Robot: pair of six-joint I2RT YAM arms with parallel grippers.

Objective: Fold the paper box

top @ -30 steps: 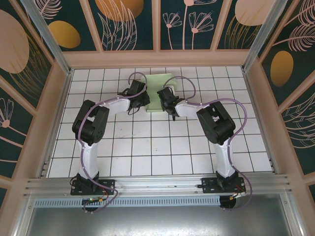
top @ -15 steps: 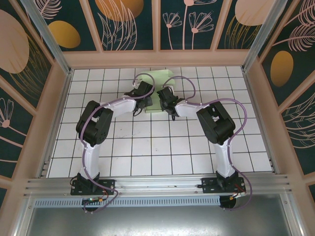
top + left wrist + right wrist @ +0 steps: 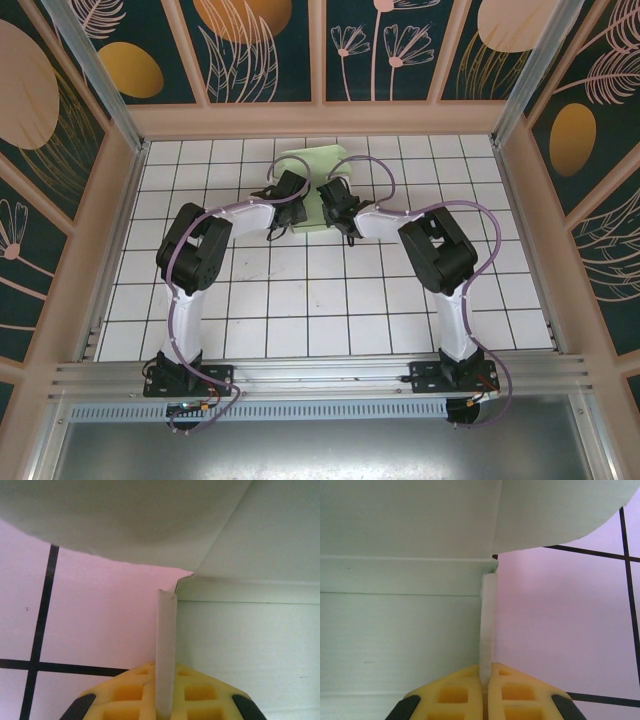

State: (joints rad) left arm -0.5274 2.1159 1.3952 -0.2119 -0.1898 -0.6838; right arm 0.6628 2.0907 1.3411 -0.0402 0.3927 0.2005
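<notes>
Top external view: the pale mint-green, thin-card paper box (image 3: 312, 162) lies on the white tiled tabletop (image 3: 300, 300) in the upper middle of the frame, near the back wall. Both arms reach to it. The left pincer (image 3: 291, 190) sits at its left edge and the right pincer (image 3: 335, 200) at its right edge, with the card between them.

Left wrist view: at the bottom centre, the left pincer (image 3: 166, 705) pinches a thin upright flap of the paper box (image 3: 250, 640) between its yellow fingers (image 3: 130, 695). The card spreads over the right and top, and the tabletop (image 3: 100, 630) shows at the left.

Right wrist view: at the bottom centre, the right pincer (image 3: 485, 695) pinches a thin upright flap between yellow fingers (image 3: 452, 695). The paper box (image 3: 395, 630) covers the left and top, the tabletop (image 3: 560, 630) the right.
</notes>
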